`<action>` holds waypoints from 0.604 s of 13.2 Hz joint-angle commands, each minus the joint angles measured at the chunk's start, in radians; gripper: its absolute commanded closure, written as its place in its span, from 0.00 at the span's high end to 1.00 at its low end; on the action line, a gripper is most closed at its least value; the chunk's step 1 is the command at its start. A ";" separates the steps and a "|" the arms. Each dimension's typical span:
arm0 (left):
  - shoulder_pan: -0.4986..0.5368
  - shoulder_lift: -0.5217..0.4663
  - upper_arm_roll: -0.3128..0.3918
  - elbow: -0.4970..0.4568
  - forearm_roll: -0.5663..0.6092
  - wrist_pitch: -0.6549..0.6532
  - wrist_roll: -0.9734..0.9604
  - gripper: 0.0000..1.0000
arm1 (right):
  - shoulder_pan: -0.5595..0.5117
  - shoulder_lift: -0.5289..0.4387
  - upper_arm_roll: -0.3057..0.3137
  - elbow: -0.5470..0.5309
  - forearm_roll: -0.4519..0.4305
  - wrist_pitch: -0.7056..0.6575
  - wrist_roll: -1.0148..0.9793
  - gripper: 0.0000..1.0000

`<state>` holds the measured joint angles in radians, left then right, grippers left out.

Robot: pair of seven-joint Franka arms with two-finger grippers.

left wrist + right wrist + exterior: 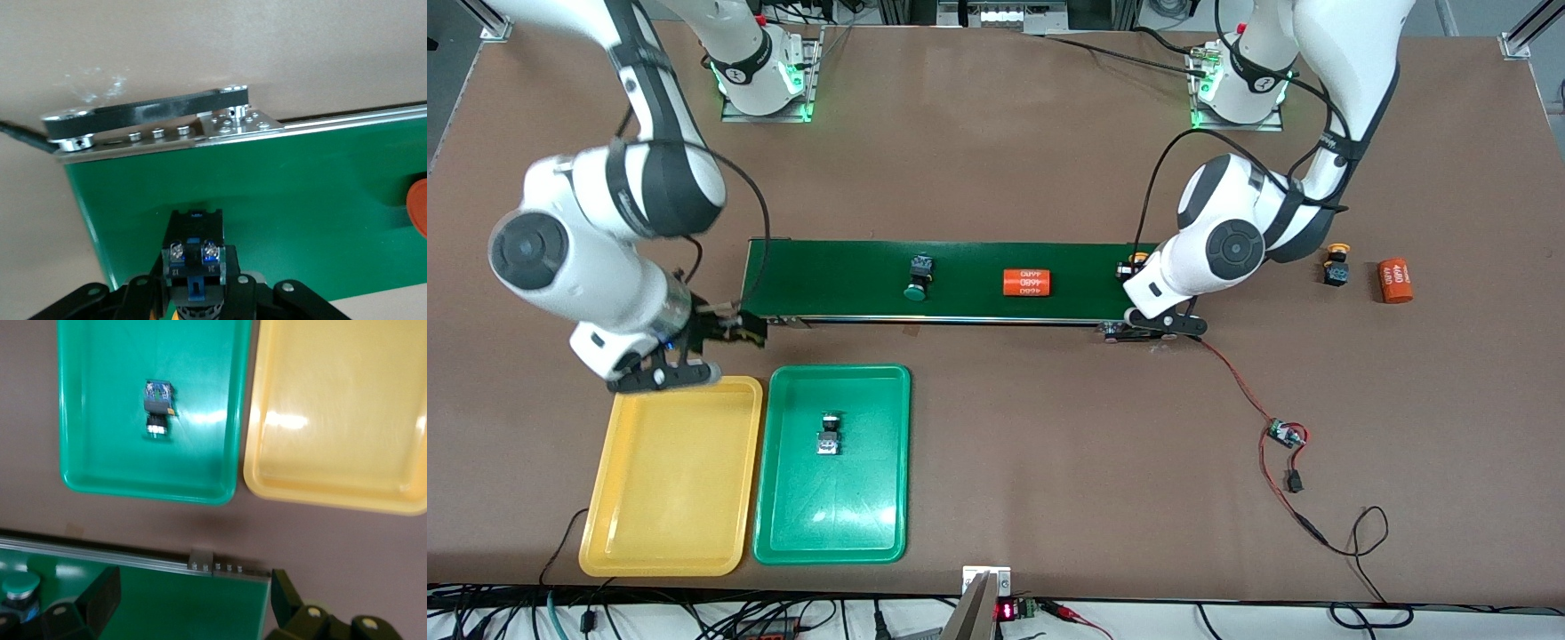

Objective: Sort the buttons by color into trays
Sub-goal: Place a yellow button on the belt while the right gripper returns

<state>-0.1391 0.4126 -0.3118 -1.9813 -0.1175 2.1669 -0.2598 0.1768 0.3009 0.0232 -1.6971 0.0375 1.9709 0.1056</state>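
My left gripper is shut on a button with a black-and-blue body and a yellow cap, over the conveyor belt's end toward the left arm's end of the table. My right gripper stands open with nothing between its fingers, over the belt's other end, above the yellow tray's edge. A green-capped button lies on the belt. Another button lies in the green tray. The yellow tray beside it holds nothing. A yellow-capped button stands on the table past the belt's end.
The dark green conveyor belt crosses the table's middle with an orange cylinder on it. A second orange cylinder lies on the table beside the loose yellow-capped button. A red wire with a small circuit board trails from the belt.
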 commanded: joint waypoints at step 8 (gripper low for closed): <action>0.145 -0.147 0.020 0.009 -0.014 -0.085 0.010 1.00 | 0.039 -0.178 0.228 -0.454 0.002 0.347 0.511 1.00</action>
<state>-0.0681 0.3071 -0.2919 -1.9584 -0.1175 2.1208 -0.2647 0.2004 0.0991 0.2383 -2.1477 0.0500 2.2801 0.5591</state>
